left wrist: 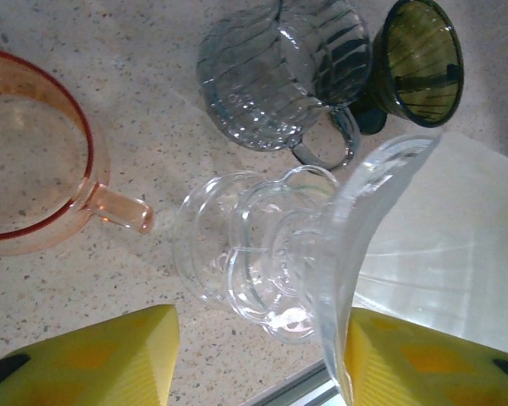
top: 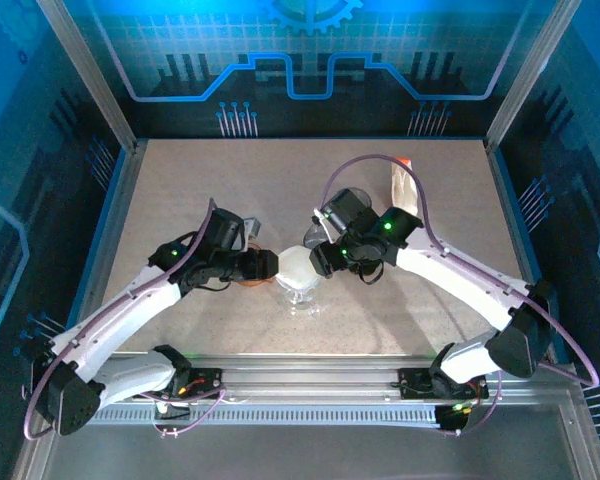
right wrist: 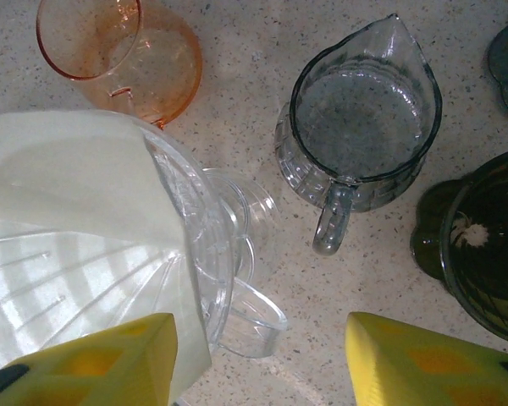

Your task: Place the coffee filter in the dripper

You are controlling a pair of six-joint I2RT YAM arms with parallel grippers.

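A clear plastic dripper [top: 305, 295] stands mid-table, with the white paper coffee filter [top: 295, 263] lying inside its cone. In the right wrist view the filter [right wrist: 68, 169] lines the dripper [right wrist: 220, 245] and its edge folds over the rim beside my left-hand finger. My right gripper [right wrist: 261, 326] is open, and the dripper's handle sits below the gap. In the left wrist view the dripper [left wrist: 262, 254] tilts across the frame, with the filter [left wrist: 457, 245] behind its rim. My left gripper [left wrist: 261, 326] is open, the rim running close to its right-hand finger. Both grippers [top: 270, 265] [top: 320, 258] flank the dripper.
An orange glass cup [right wrist: 118, 51] [left wrist: 34, 161] stands left of the dripper. A grey ribbed glass pitcher [right wrist: 360, 127] [left wrist: 271, 76] and a dark green dripper [right wrist: 483, 245] [left wrist: 419, 63] stand behind it. A white and orange pack [top: 402, 185] stands at the back right.
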